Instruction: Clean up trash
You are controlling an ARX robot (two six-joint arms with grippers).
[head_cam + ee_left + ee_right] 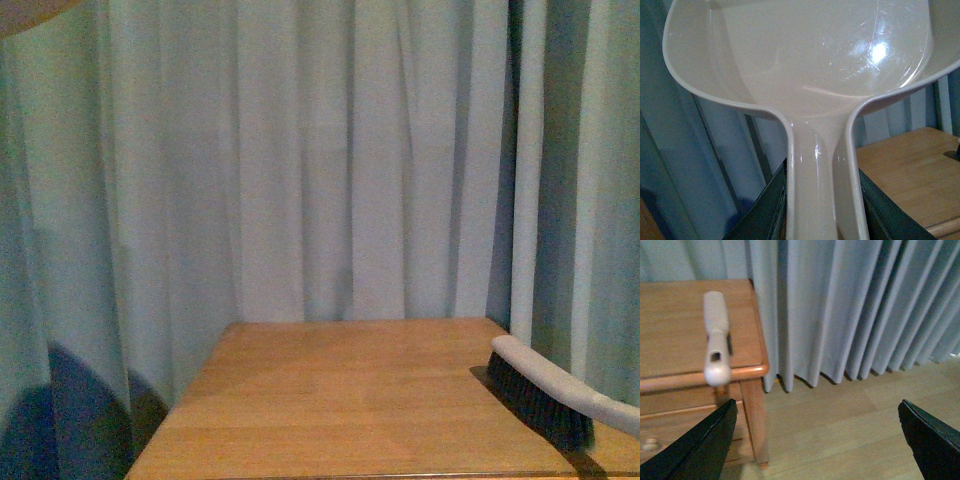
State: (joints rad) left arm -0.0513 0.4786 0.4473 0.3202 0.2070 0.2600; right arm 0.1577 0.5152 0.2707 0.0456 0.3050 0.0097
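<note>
My left gripper (822,210) is shut on the handle of the pale pinkish-grey dustpan (805,60), held up in the air beside the wooden table (910,170); the pan's bowl looks empty. A corner of the dustpan shows at the top left of the front view (30,12). My right gripper (815,440) is open and empty, out past the table's end above the floor. The hand brush (550,390) lies on the table's right side, its white handle (716,337) sticking over the table edge. The trash is out of view.
Pale blue curtains (320,160) hang behind and beside the wooden table (340,400). The table has a drawer with a knob (651,444) and a leg (756,425). Light wooden floor (840,440) lies below my right gripper.
</note>
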